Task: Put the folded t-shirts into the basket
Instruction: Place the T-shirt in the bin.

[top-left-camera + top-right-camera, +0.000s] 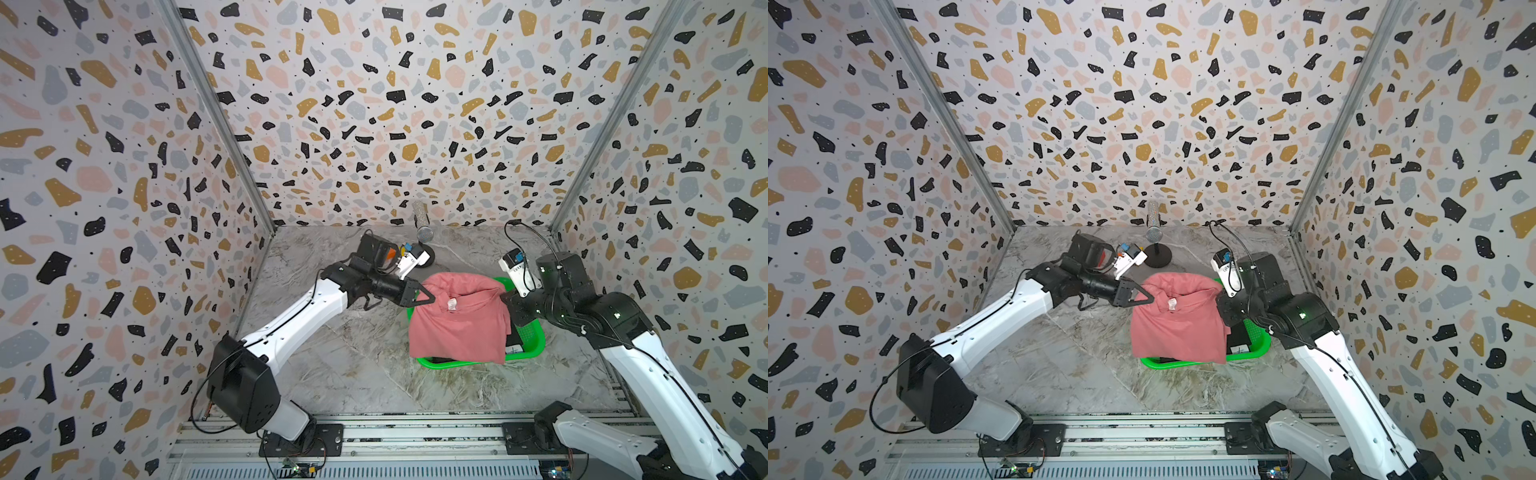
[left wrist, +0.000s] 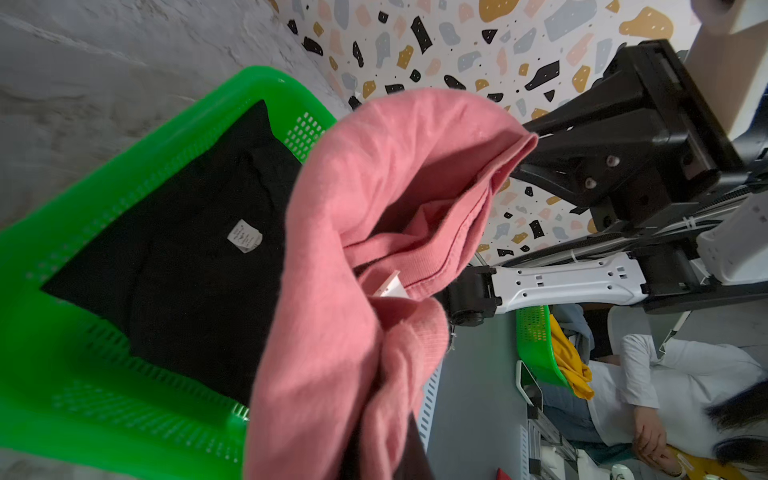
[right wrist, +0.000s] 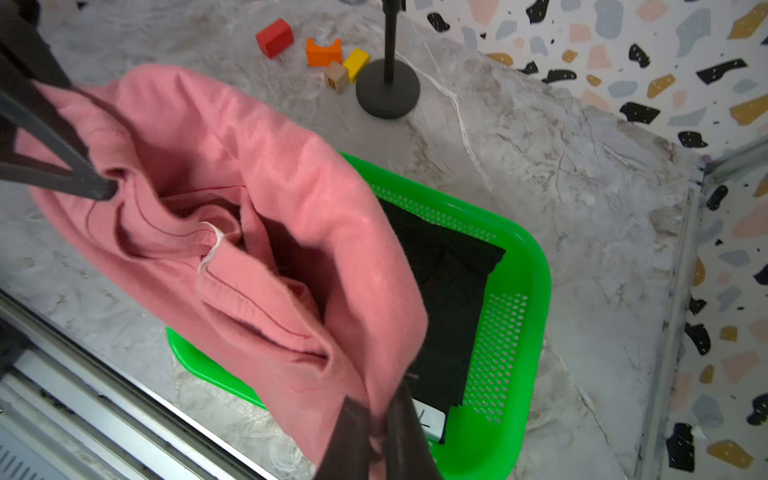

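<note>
Dusty pink t-shirt (image 1: pixel 457 332), soft and sagging open at the collar with a white neck tag, hangs over the green basket (image 1: pixel 534 343) near the table's (image 1: pixel 332 365) right edge. Its collar points toward the far edge, hem toward the near edge. Left gripper (image 1: pixel 431 298) and right gripper (image 1: pixel 503 296) each pinch a collar-end corner; a black t-shirt (image 2: pixel 199 270) lies inside.

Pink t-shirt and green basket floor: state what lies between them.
A folded black t-shirt with a white label, lying in the green perforated plastic basket under the hanging dusty pink t-shirt; both wrist views show it.
</note>
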Available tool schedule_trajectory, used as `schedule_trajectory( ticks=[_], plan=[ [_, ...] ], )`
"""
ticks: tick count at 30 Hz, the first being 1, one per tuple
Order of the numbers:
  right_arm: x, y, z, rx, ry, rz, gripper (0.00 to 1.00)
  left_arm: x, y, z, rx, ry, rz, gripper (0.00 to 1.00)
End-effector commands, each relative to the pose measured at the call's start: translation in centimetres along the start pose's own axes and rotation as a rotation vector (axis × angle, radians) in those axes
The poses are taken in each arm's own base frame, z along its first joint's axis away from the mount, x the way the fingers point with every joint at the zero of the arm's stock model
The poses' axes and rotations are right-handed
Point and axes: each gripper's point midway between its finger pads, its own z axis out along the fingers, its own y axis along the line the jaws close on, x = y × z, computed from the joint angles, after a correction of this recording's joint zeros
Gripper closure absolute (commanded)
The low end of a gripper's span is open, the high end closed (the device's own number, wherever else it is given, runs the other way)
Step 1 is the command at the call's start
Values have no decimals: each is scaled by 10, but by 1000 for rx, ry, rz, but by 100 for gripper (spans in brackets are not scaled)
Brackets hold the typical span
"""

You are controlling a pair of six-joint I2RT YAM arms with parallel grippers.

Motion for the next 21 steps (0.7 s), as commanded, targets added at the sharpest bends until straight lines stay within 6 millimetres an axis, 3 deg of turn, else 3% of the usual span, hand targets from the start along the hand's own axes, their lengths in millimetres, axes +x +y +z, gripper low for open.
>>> schedule_trajectory(
  ticks=[1,6,15,21],
  plan=[
    [14,-14,20,37,80,-40,100,-21,9,23,-23,-109,-29,100],
    [29,-38,50,63,145,0,100,-24,45,47,-85,-163,-86,100],
    [26,-68,60,83,153,-12,100,-27,72,72,-89,-175,-165,100],
    [23,-73,77,28,169,-32,100,-31,83,79,-95,-198,-203,100]
  ],
)
